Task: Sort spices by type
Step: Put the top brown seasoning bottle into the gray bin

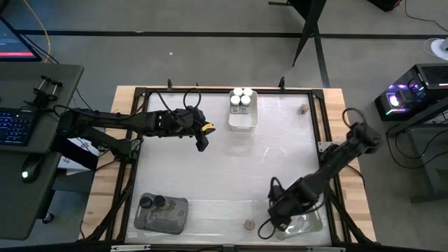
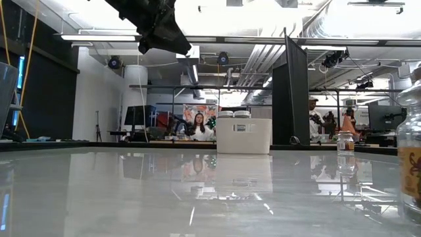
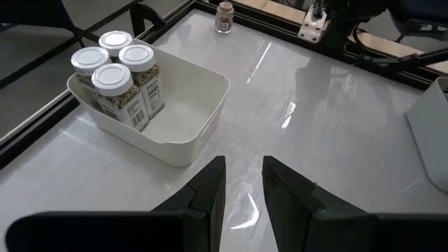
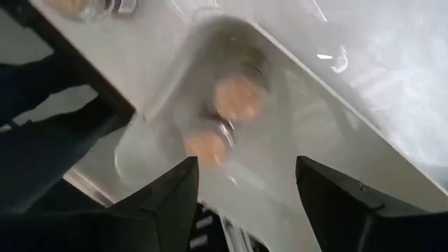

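Note:
My left gripper (image 1: 203, 138) (image 3: 243, 187) hangs open and empty above the table, just left of the white tray (image 1: 243, 120) (image 3: 183, 112). Several white-topped jars (image 1: 241, 98) (image 3: 115, 70) stand upright in that tray's far end. My right gripper (image 1: 281, 210) (image 4: 269, 199) is part open above the clear tray (image 1: 305, 222) (image 4: 175, 91) at the near right corner. Two brown-topped jars (image 4: 236, 94) show blurred in the clear tray. One brown-topped jar (image 1: 249, 225) stands on the table near the near edge. Another (image 1: 303, 108) (image 3: 224, 15) stands at the far right.
A grey tray (image 1: 162, 213) at the near left corner holds two black-topped jars (image 1: 152, 202). A dark frame (image 1: 133, 140) runs round the white tabletop. In the low view the white tray (image 2: 243, 135) stands far off and a jar (image 2: 411, 155) looms at the right edge.

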You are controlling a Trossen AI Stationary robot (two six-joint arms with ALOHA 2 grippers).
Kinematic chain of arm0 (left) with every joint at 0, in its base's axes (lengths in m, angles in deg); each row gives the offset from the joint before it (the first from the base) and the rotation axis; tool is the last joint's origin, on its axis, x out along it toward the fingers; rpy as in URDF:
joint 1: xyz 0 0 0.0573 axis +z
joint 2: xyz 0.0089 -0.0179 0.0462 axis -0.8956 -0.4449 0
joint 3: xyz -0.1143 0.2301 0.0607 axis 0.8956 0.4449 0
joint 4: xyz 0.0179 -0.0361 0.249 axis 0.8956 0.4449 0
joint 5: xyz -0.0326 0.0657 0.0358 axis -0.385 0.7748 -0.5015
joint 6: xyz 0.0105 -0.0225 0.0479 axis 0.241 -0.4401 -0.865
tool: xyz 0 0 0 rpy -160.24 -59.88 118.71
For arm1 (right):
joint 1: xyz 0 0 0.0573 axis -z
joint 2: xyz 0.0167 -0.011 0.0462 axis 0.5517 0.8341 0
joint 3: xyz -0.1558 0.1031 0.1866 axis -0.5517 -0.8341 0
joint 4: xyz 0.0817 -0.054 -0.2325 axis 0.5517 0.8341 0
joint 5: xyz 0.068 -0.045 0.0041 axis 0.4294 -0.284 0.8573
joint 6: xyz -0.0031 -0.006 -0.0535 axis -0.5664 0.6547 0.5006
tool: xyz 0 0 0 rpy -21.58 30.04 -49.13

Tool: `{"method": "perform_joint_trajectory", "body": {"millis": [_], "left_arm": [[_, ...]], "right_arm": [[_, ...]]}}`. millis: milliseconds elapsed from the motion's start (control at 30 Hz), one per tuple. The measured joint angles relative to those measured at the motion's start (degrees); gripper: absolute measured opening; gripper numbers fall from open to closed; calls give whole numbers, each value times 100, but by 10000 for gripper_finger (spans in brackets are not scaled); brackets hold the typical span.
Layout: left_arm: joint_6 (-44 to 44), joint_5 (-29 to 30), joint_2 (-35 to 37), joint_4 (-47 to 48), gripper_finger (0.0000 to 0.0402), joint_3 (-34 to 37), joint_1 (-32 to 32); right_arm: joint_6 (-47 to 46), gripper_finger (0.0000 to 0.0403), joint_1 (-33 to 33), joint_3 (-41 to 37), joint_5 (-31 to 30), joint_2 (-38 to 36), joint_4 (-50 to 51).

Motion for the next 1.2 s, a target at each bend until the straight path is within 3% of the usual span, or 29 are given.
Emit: {"method": "perform_joint_trajectory", "body": {"millis": [100,200,333,467,600,767,967,1067,1200], "left_arm": [[114,0,0,0,84,0,0],[397,82,0,-14,84,0,0],[801,208,0,-46,84,0,-2],[1030,195,0,-178,84,0,-12],[1279,164,0,-204,84,0,-78],[1490,170,0,-162,84,0,-208],[1723,335,0,-167,84,0,-258],[1779,335,0,-178,84,0,-256],[1797,247,0,-174,84,0,-256]], "right_arm": [[-90,233,66,28,-208,-464,416],[-322,234,551,37,-1175,-858,1164],[173,234,2082,34,-2401,-1122,2257],[1362,234,4153,-147,-3396,-1311,2347],[2693,234,6251,-893,-3281,-1539,1442],[2928,234,8085,-1940,-2916,-1911,570],[2772,234,8936,-2482,-3298,-2064,-669],[2575,234,9083,-2505,-3582,-2010,-878],[2554,234,9431,-2503,-3518,-1786,-808]]}}
